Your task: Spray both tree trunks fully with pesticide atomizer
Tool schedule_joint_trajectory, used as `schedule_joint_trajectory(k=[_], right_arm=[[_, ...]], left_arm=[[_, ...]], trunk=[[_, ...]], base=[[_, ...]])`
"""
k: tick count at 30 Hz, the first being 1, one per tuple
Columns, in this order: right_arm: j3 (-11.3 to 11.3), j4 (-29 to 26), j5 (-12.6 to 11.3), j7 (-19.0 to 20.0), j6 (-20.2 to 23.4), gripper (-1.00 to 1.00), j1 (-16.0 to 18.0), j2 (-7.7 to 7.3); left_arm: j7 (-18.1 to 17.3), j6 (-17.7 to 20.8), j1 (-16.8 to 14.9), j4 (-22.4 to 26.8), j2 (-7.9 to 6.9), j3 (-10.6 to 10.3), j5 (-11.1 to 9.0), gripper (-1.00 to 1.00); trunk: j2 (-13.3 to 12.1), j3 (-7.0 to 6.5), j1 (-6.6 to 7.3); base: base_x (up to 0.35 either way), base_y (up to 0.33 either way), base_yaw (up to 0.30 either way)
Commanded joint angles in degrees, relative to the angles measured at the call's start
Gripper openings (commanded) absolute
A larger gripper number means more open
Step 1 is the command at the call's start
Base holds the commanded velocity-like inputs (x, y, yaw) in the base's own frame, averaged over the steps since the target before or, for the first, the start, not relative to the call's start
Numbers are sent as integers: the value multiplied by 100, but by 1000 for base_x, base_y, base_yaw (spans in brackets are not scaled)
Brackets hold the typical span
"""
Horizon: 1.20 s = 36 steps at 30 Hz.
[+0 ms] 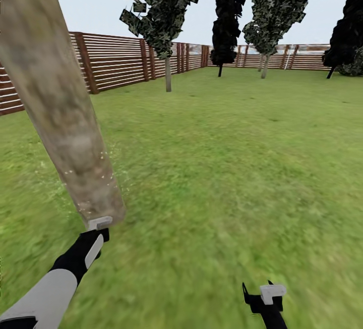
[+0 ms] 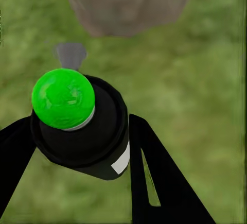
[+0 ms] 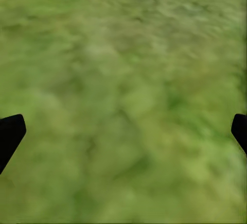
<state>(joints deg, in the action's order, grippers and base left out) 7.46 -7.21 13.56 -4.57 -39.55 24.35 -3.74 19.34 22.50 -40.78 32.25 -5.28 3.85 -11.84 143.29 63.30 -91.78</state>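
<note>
A thick mottled grey-tan tree trunk (image 1: 60, 112) leans across the left of the head view, its base (image 2: 128, 2) just ahead of my left gripper (image 1: 98, 228). That gripper (image 2: 82, 131) is shut on the pesticide atomizer (image 2: 87, 141), a black bottle with a white label and a green ball on top (image 2: 63, 98). A few white pesticide specks (image 1: 108, 165) float by the trunk's lower right side. A second tree with a pale trunk (image 1: 168, 74) stands by the far fence. My right gripper (image 1: 258, 292) hangs open over the grass, its fingertips (image 3: 10, 134) wide apart and nothing between them.
The lawn (image 1: 227, 167) stretches ahead and to the right. A brown slatted fence (image 1: 116, 61) rings it. Dark narrow trees (image 1: 227, 21) and another pale-trunked tree (image 1: 264, 66) stand along the back, with a dark bush (image 1: 348, 51) at the far right.
</note>
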Motion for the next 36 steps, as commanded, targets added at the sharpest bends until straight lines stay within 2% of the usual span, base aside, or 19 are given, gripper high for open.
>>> schedule_joint_trajectory(k=[1,15,19,20,21,22,23,25,26,27,28,29,31,32,33,36], right_arm=[[1,0,-1,0,0,100,0,2],[1,0,7,0,0,100,0,5],[1,0,7,0,0,100,0,4],[1,0,7,0,0,100,0,1],[1,0,7,0,0,100,0,0],[1,0,7,0,0,100,0,-1],[1,0,7,0,0,100,0,0],[1,0,7,0,0,100,0,3],[1,0,7,0,0,100,0,1],[1,0,7,0,0,100,0,1],[1,0,7,0,0,100,0,1],[1,0,7,1,0,100,0,1],[1,0,7,0,0,100,0,1],[1,0,7,0,0,100,0,-2],[1,0,7,0,0,100,0,-1],[1,0,7,0,0,100,0,-3]], left_arm=[[-1,0,0,7,0,7,0,-100],[8,-8,-8,50,2,-33,9,-100],[7,9,-95,66,18,-42,31,-100],[5,20,-114,222,100,-45,41,-100],[7,129,-120,506,181,-50,55,-100],[14,681,-135,942,256,-56,51,-100],[10,877,-164,1191,249,-53,61,-100],[-12,987,-182,1350,164,-41,69,-100],[-31,1007,-183,1382,40,-29,65,-100],[-46,1022,-178,1405,-256,-15,10,-100],[-51,1026,-182,1423,-370,-10,-6,-100],[-52,1033,-181,1505,-394,-27,-7,-100],[-53,1258,-188,1851,-303,-51,16,-100],[-47,1472,-192,2161,-72,-104,31,-100],[-43,1565,-193,2348,39,-195,32,-100],[-37,1711,-168,2575,58,-409,42,-100]], trunk=[[0,0,0],[0,0,0],[0,0,0],[0,0,0],[0,0,0],[0,0,0],[0,0,0],[0,0,0],[0,0,0],[0,0,0],[0,0,0],[0,0,0],[0,0,0],[0,0,0],[0,0,0],[0,0,0]], base=[[68,-258,233],[-67,-268,276],[-132,-199,204],[-23,-32,29],[-8,-10,10],[-2,-2,2],[0,0,0],[0,0,0],[0,0,0],[0,0,0],[0,0,0],[0,0,0],[0,0,0],[0,0,0],[0,0,0],[0,0,0]])
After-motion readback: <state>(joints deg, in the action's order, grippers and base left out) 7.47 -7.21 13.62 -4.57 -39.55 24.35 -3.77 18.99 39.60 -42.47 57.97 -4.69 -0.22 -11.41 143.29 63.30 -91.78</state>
